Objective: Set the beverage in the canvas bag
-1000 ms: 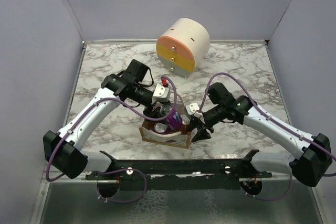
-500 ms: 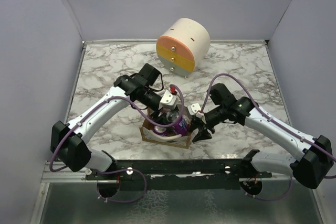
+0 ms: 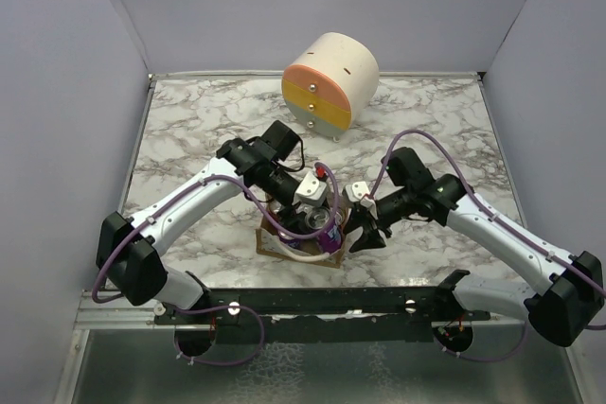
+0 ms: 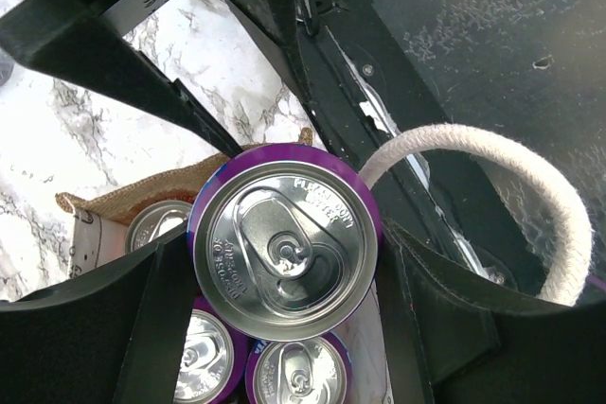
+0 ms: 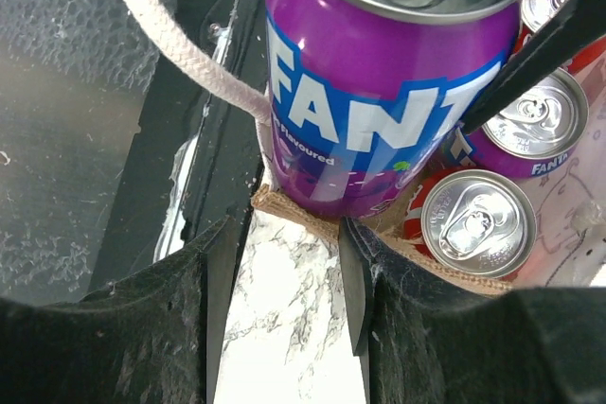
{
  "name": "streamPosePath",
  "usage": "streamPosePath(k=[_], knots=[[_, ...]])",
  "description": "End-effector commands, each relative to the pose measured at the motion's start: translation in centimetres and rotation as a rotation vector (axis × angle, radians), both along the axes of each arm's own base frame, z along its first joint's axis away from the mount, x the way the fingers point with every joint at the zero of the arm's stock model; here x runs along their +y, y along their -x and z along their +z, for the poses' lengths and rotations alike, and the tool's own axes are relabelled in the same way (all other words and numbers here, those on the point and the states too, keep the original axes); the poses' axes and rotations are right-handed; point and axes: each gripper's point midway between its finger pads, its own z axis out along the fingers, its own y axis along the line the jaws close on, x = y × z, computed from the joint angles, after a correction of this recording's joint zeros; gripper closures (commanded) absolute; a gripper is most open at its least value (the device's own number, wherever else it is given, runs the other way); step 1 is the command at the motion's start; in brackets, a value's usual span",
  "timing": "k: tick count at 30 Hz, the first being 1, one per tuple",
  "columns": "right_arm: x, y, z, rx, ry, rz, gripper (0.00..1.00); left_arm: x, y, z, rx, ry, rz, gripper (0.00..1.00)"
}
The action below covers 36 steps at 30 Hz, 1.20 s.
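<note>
The canvas bag (image 3: pixel 280 251) is a small tan tote near the table's front edge, with a whitish rope handle (image 4: pixel 497 169). My left gripper (image 3: pixel 320 215) is shut on a purple Fanta can (image 4: pixel 286 245) and holds it upright over the bag's right end, its bottom about level with the rim (image 5: pixel 301 208). Several other cans (image 4: pixel 204 359) stand inside the bag. My right gripper (image 5: pixel 284 295) is open and empty, at about rim height just outside the bag's right corner, and it touches nothing. The held can also shows in the right wrist view (image 5: pixel 379 92).
A round cream, orange and yellow drawer cabinet (image 3: pixel 329 82) stands at the back of the marble table (image 3: pixel 189 120). A black rail (image 3: pixel 312 302) runs along the near edge right in front of the bag. Purple-grey walls enclose the sides.
My left arm has carried the purple can right and down, from above the bag's back to its right end at the rim. My right gripper has barely moved and stays open.
</note>
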Motion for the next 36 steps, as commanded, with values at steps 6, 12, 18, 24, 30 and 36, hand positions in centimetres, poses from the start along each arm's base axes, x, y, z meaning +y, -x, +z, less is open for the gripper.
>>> streamPosePath(k=[6, 12, 18, 24, 30, 36], knots=[[-0.2, -0.2, 0.6, -0.006, -0.028, -0.008, 0.52, -0.6, 1.9, 0.6, 0.070, 0.042, -0.068, 1.00], [-0.3, -0.4, 0.6, -0.010, -0.033, -0.018, 0.52, -0.8, 1.2, -0.1, 0.052, -0.002, -0.033, 1.00], [-0.3, -0.6, 0.6, -0.009, -0.033, -0.025, 0.51, -0.9, 0.5, -1.1, 0.019, -0.050, 0.004, 1.00], [-0.3, -0.8, 0.4, -0.007, -0.029, -0.030, 0.51, -1.0, 0.1, -1.6, 0.000, -0.089, 0.030, 1.00], [-0.3, -1.0, 0.4, -0.007, -0.031, -0.036, 0.51, -1.0, 0.1, -3.0, -0.035, -0.128, 0.035, 1.00], [-0.6, -1.2, 0.9, -0.011, -0.044, -0.050, 0.51, -1.2, -0.3, -3.9, -0.077, -0.140, 0.028, 1.00]])
